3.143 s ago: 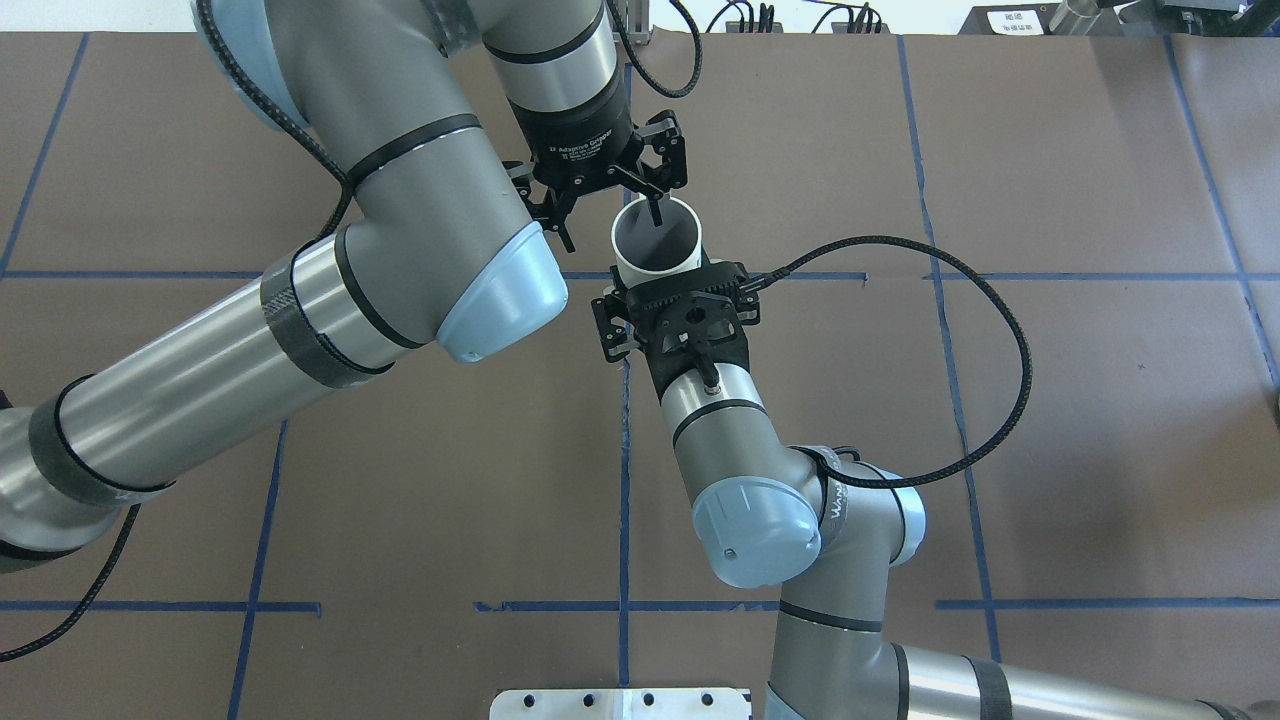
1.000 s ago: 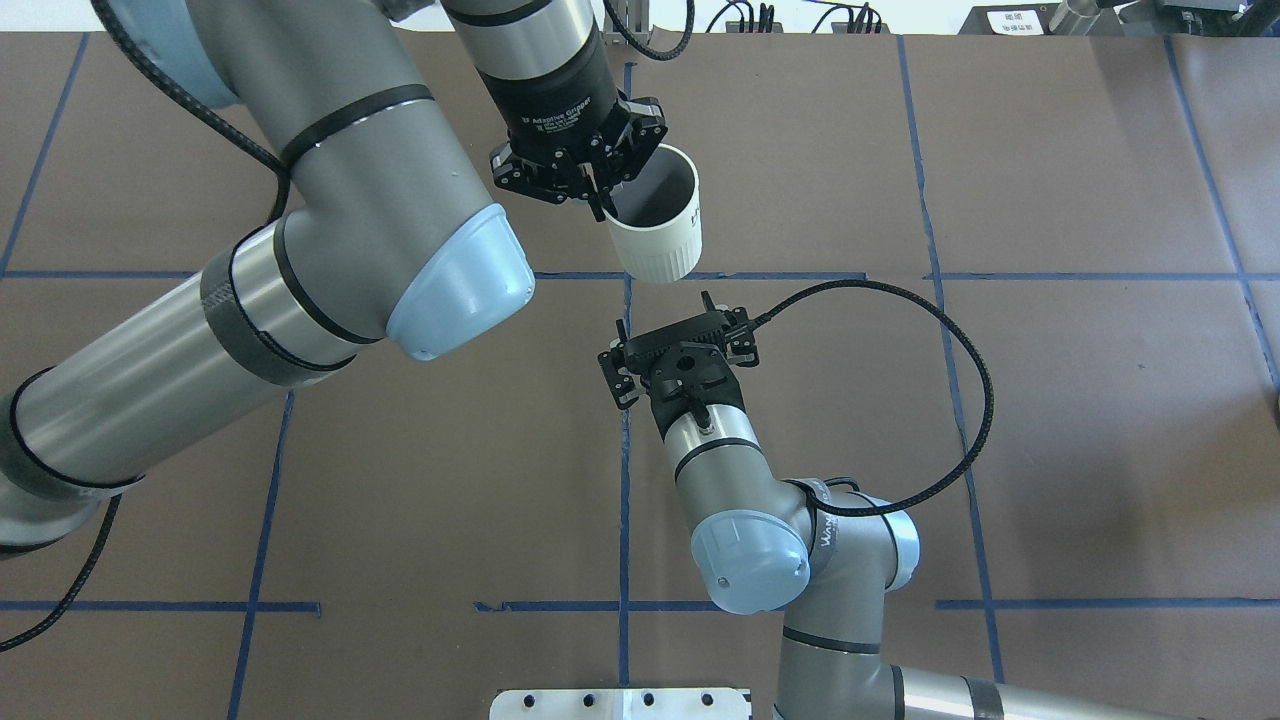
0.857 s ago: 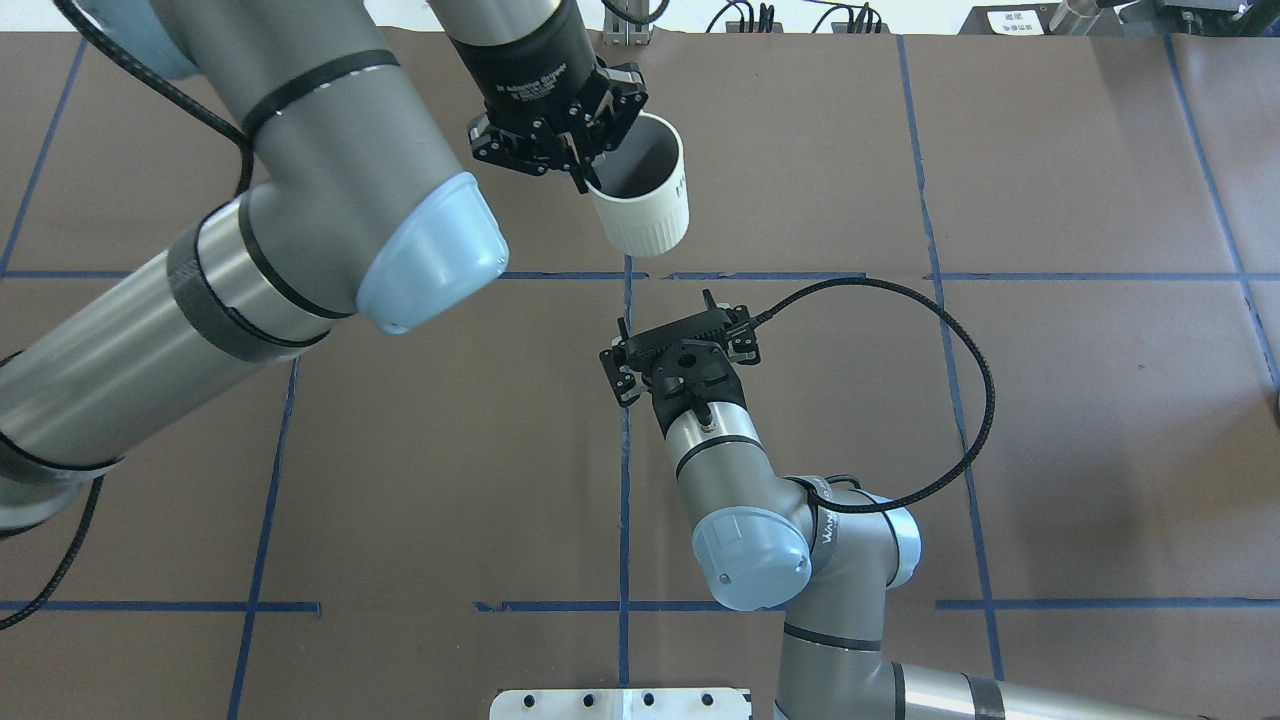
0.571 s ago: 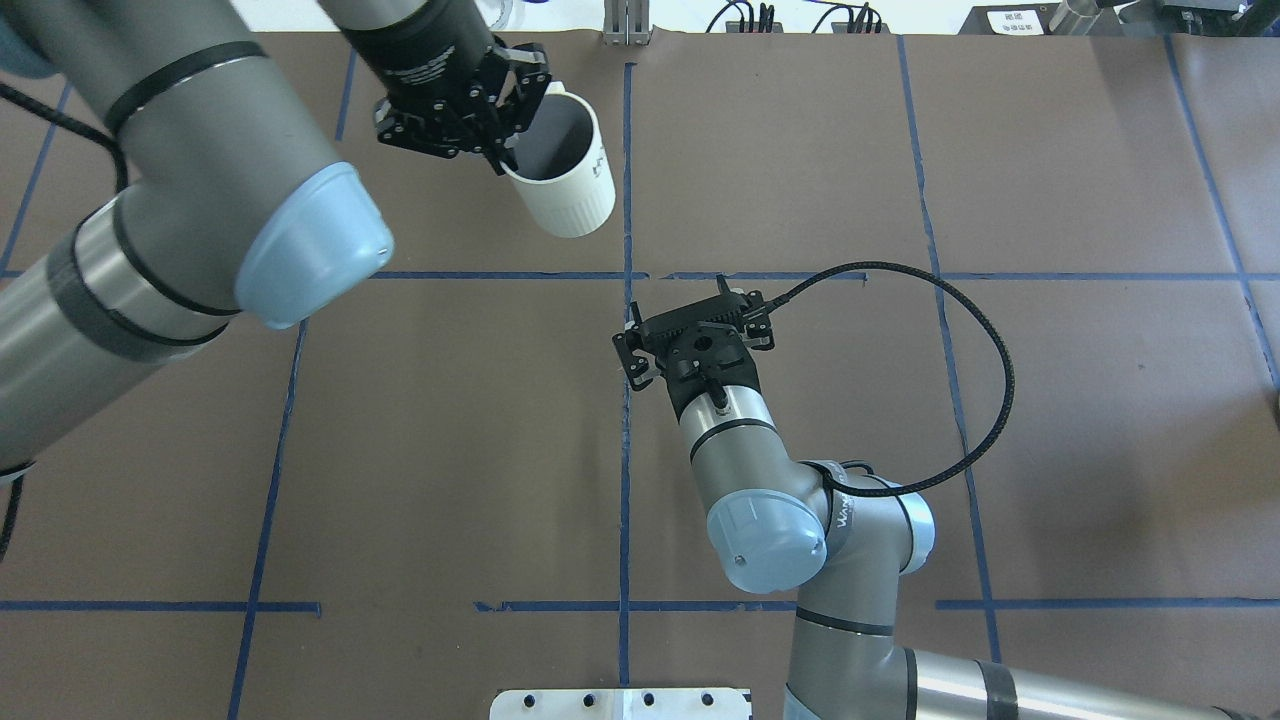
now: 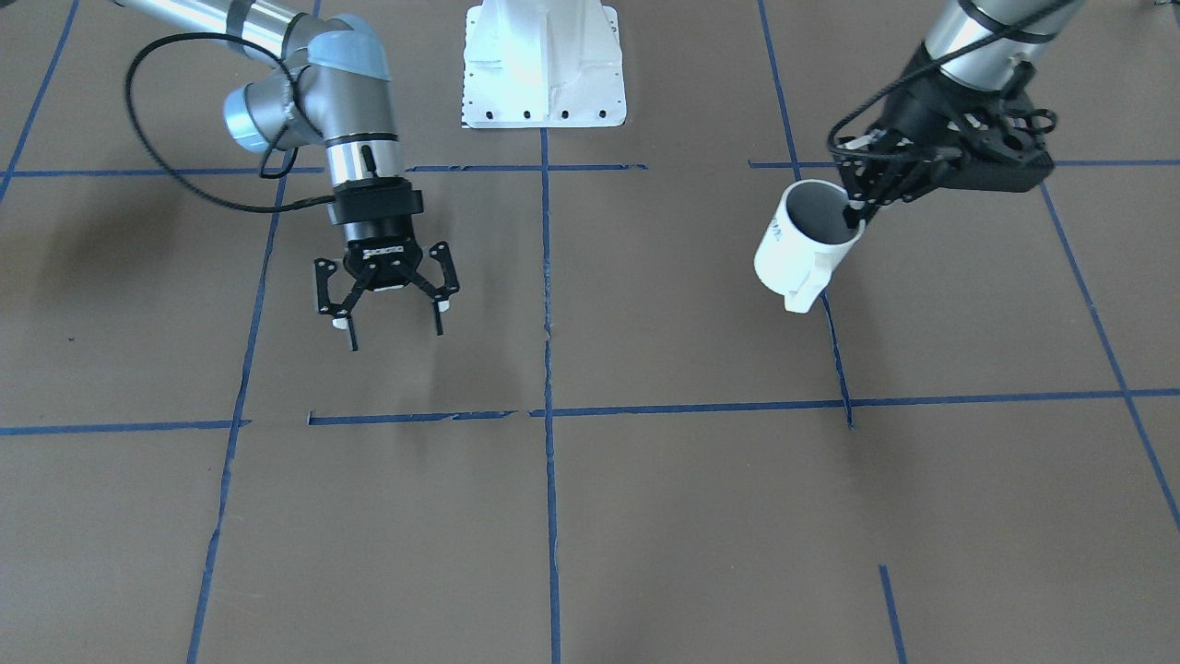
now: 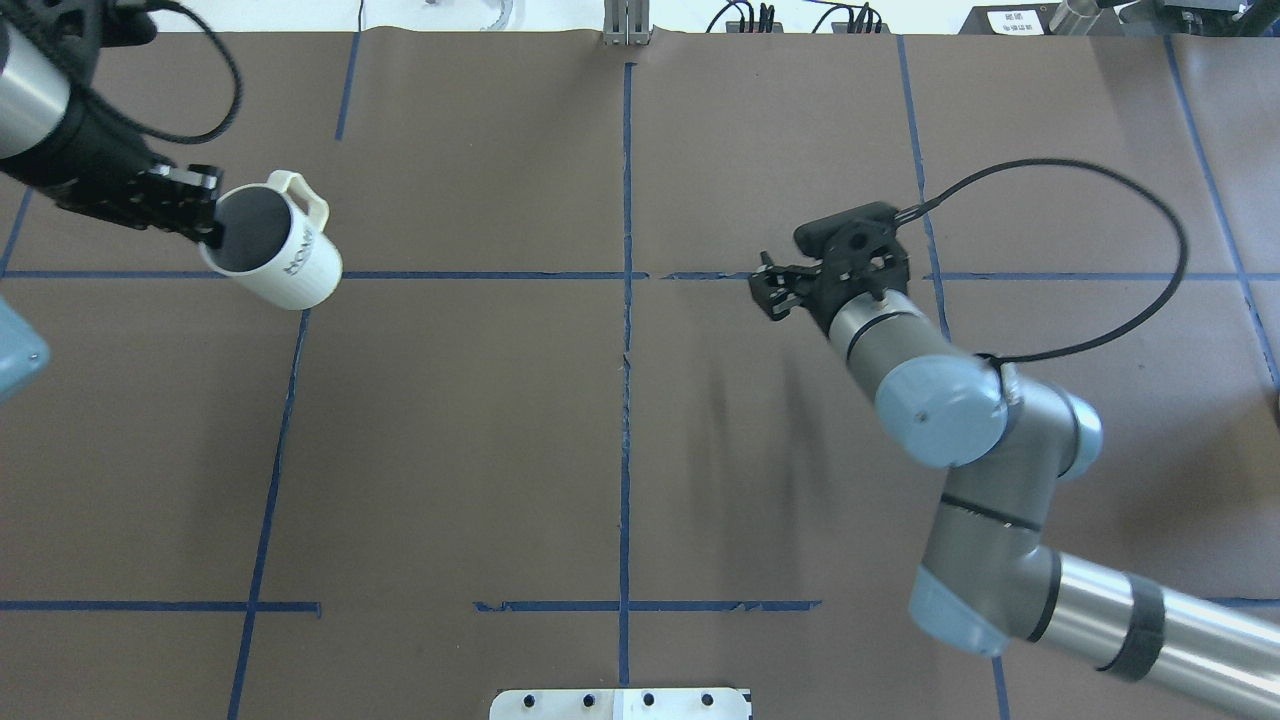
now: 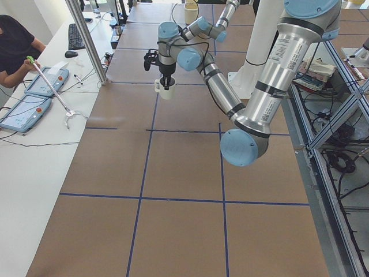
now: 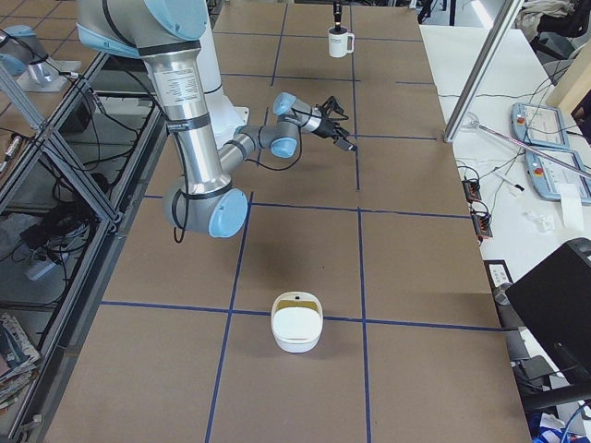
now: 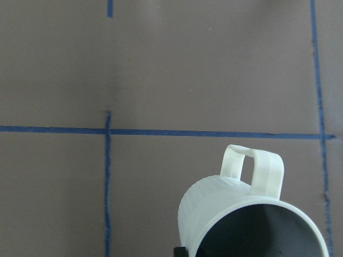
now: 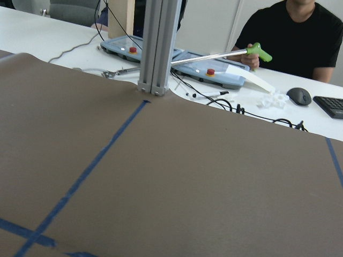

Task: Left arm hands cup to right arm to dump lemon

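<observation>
Brown paper-topped table [image 6: 450, 420], squared off with blue tape lines [image 6: 624, 480]. At the robot's left end, small white mug with squarish loop handle, grey inside and dark lettering [image 6: 295, 270], pinched at the rim by the left arm's bulky black open-frame gripper [image 5: 857, 219]: one finger inside, one outside, clamped on the wall. Appears a little tilted; the base is well clear of the table. No small yellow-green lemon to be made out in the visible part of the inside. Well apart, over the right half, the right arm's slim black two-finger linkage gripper [image 5: 396, 337], fingers spread wide, holding nothing. Reads as the hand-over already made, from right to left. Next calls for carrying the mug further out to the left side, lowering it, and letting go.
</observation>
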{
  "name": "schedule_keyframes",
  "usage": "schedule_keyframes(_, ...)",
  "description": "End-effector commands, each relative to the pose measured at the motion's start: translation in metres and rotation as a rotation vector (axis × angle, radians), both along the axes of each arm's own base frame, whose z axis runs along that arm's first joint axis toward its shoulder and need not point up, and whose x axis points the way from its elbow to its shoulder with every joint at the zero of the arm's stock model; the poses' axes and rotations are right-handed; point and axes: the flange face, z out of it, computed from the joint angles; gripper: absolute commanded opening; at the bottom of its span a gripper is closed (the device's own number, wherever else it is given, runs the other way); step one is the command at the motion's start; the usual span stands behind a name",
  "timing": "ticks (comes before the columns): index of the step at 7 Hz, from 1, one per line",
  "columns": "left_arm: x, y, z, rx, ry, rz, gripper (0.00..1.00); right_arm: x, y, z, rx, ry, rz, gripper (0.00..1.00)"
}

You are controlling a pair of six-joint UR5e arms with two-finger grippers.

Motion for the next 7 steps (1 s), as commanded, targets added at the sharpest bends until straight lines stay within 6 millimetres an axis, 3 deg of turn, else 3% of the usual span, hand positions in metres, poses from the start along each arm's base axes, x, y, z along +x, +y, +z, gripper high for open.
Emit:
schedule_keyframes(1,-0.038,0.023,0.107,-0.026,-0.061,0.016,0.0,0.122,-0.055,0.037,-0.183,-0.059,-0.114,1.0)
schedule_keyframes(3,-0.046,0.032,0.182,-0.085,-0.096,0.022,0.0,0.223,-0.089,0.052,-0.318,-0.052,-0.229,1.0)
schedule_keyframes(4,-0.045,0.027,0.223,-0.059,-0.081,0.016,0.0,0.27,-0.094,0.074,-0.364,-0.017,-0.267,1.0)
schedule_keyframes(5,-0.042,0.022,0.246,-0.078,-0.087,0.011,0.0,0.307,-0.08,0.097,-0.426,-0.002,-0.31,1.0)
schedule_keyframes(6,-0.045,0.02,0.258,-0.119,-0.056,0.022,0.0,0.335,-0.076,0.107,-0.463,0.0,-0.36,1.0)
schedule_keyframes(7,-0.052,0.021,0.266,-0.167,-0.006,0.04,0.0,0.346,-0.068,0.106,-0.493,-0.015,-0.395,1.0)
